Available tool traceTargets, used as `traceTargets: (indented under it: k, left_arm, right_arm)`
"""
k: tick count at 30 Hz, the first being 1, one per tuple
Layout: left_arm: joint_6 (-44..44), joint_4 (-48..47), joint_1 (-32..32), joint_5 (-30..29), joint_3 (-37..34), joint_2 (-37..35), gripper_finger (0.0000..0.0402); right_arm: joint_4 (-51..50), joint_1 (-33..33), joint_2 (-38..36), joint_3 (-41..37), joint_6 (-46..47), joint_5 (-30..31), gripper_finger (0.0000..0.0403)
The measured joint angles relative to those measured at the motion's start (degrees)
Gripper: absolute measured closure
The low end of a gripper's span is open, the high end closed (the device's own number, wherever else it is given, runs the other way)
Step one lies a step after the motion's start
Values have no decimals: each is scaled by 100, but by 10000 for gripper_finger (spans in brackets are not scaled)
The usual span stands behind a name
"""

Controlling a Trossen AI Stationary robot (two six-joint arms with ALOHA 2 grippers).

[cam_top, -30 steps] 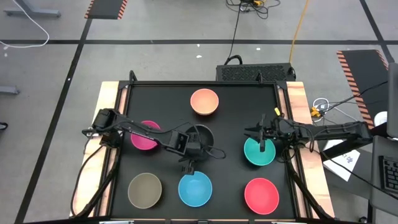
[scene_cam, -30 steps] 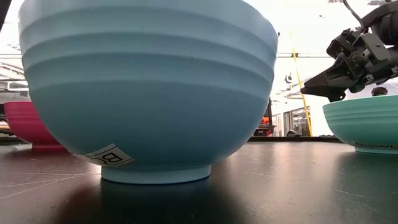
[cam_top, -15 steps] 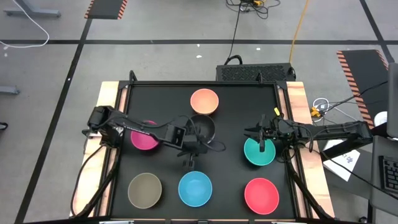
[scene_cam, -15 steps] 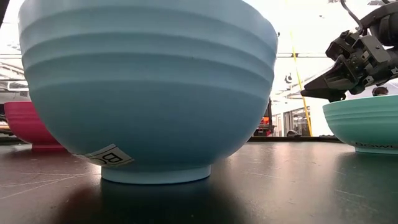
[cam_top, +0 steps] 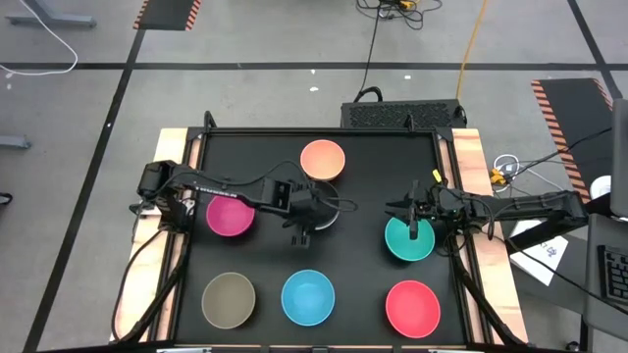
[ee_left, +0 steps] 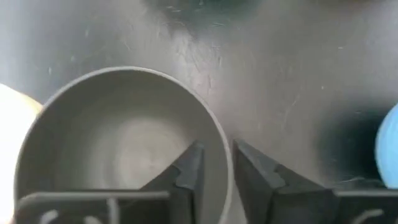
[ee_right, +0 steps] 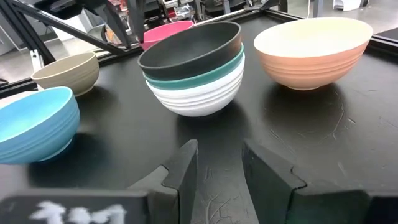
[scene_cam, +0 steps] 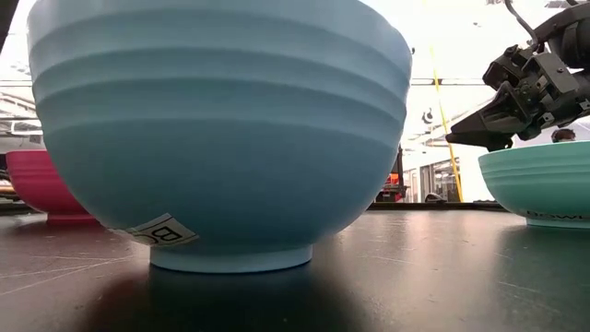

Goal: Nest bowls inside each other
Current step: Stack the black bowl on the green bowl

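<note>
From above: shows three bowls nested, six still single. Places the stack (cam_top: 324,208) near the tabletop's middle, left gripper (cam_top: 302,233) at it, right gripper (cam_top: 416,224) above the teal bowl (cam_top: 409,242) by the right edge.
Low: shows the light blue bowl (scene_cam: 217,129) up close, pink and teal bowls behind.
Left wrist: straddles the black bowl (ee_left: 124,143) rim.
Right wrist: holds nothing, claw narrowly parted; shows black over dark green over ribbed white.

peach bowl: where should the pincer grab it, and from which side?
Its thin rim, from above, one finger inside, one outside: the peach bowl sits upright, mouth open, wall likely too wide to span. Take the side away from the stack, where the left pincer straddles the black bowl's rim. Right pincer hangs over the teal bowl.
</note>
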Motion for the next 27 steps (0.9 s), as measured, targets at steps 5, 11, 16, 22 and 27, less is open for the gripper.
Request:
traceTargets:
  k: [5,11,16,22,27]
  left_arm:
    - [78,-21,136,-230,0,0,266]
    - [79,-70,476,-106,0,0,269]
    - [99,-83,714,83,0,0,296]
    - [220,-78,938,81,0,0,300]
    - [251,-53,1200,37,-2,0,294]
  right_arm:
    - [-2,0,67,0,-34,0,287]
    - [-2,0,141,0,-29,0,287]
    - [-2,0,177,0,-27,0,287]
    - [-1,0,175,0,-27,0,287]
    - [-2,0,175,0,-27,0,287]
